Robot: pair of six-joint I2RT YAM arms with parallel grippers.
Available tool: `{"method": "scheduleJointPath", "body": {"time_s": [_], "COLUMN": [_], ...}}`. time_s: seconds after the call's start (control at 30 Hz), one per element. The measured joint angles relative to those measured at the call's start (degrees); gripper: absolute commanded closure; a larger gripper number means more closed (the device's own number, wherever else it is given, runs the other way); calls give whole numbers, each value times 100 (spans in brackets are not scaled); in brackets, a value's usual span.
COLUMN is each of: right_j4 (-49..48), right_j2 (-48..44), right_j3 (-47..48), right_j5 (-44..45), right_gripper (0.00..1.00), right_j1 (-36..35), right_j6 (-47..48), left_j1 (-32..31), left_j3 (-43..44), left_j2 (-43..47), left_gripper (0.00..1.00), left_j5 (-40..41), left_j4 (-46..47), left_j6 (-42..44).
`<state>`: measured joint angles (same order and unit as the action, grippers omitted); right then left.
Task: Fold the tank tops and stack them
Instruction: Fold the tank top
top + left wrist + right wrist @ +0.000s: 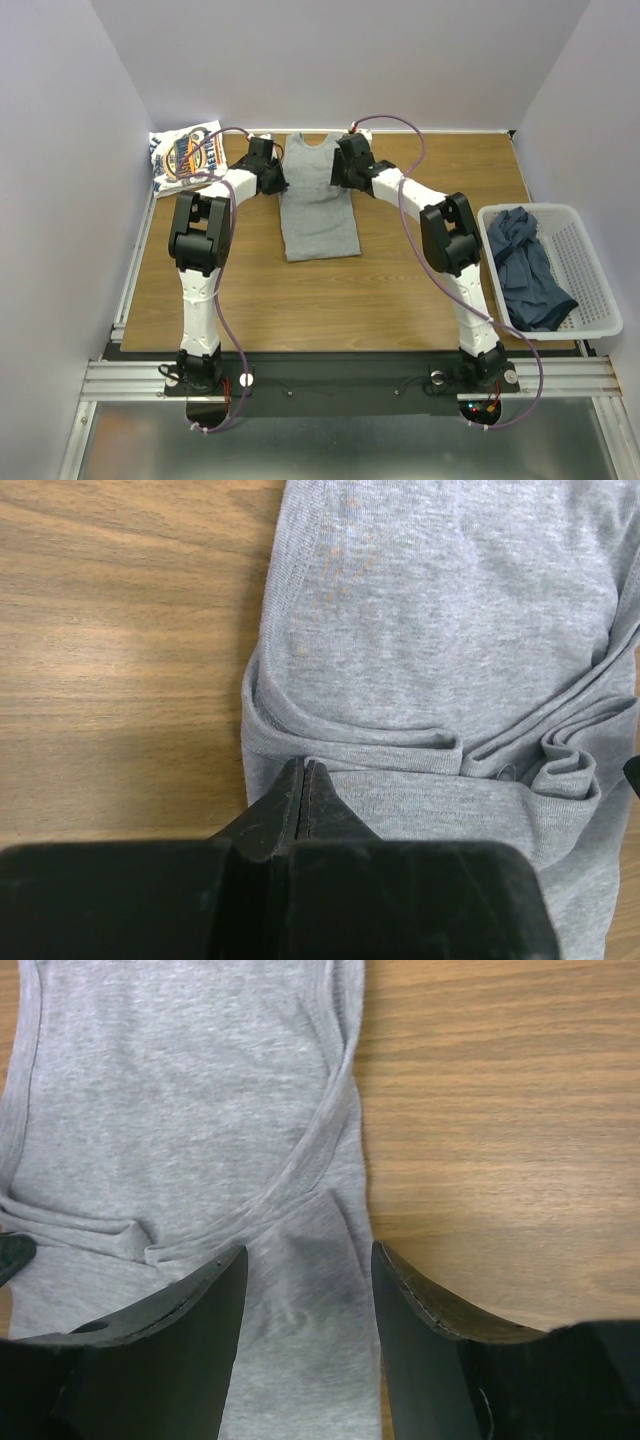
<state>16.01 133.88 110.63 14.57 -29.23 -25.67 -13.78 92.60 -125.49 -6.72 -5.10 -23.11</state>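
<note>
Wood tbl (330, 300) w/ grey tank (318, 205), printed tank (185, 155), basket (578, 262).

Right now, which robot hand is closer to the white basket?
Right. The right gripper is over the edge of the grey tank top that faces the white basket; the left gripper is at the top's opposite edge, farther away.
</note>
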Motion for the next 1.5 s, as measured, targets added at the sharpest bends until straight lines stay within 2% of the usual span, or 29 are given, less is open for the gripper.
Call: {"method": "scheduleJointPath", "body": {"time_s": [0.07,0.33,0.5,0.53,0.57,0.6,0.73,0.97,1.03,1.13,1.17,1.2,1.3,1.33,1.43,1.5], "right_j4": [0,-15,-11,-24,-24,-31,-35,-37,-39,-50,-50,-61,-118,-118,-101,-76], "right_j2": [0,61,299,341,343,343,345,345,345,345,345,345,330,308,184,2], "right_j3": [0,7,17,17,24,33,33,28,26,15,11,7,-4,-15,-138,-306], "right_j5": [0,-33,-103,-101,-101,-107,-103,-103,-101,-101,-103,-109,-153,-153,-144,-136], "right_gripper": [49,49,58,64,64,68,71,71,70,58,52,43,32,32,28,28], "right_j1": [20,70,70,70,70,72,94,184,223,245,249,254,254,251,260,260], "right_j6": [0,17,22,28,28,31,4,-118,-151,-170,-188,-197,-236,-240,-232,-219], "left_j1": [0,2,15,22,31,37,72,111,116,116,116,116,116,114,116,116], "left_j3": [-4,-284,-407,-409,-411,-411,-413,-540,-553,-562,-562,-562,-564,-564,-599,-682], "left_j2": [0,127,260,291,302,319,343,345,345,343,343,345,345,345,433,619], "left_gripper": [100,100,100,100,100,100,100,100,100,98,93,80,63,57,51,51], "left_j5": [22,57,55,52,50,48,57,107,120,120,118,114,79,61,4,-15], "left_j4": [20,273,393,422,433,455,540,586,597,619,623,634,684,721,800,813], "left_j6": [-33,-160,-225,-236,-243,-249,-275,-334,-356,-404,-413,-426,-461,-463,-494,-527]}}
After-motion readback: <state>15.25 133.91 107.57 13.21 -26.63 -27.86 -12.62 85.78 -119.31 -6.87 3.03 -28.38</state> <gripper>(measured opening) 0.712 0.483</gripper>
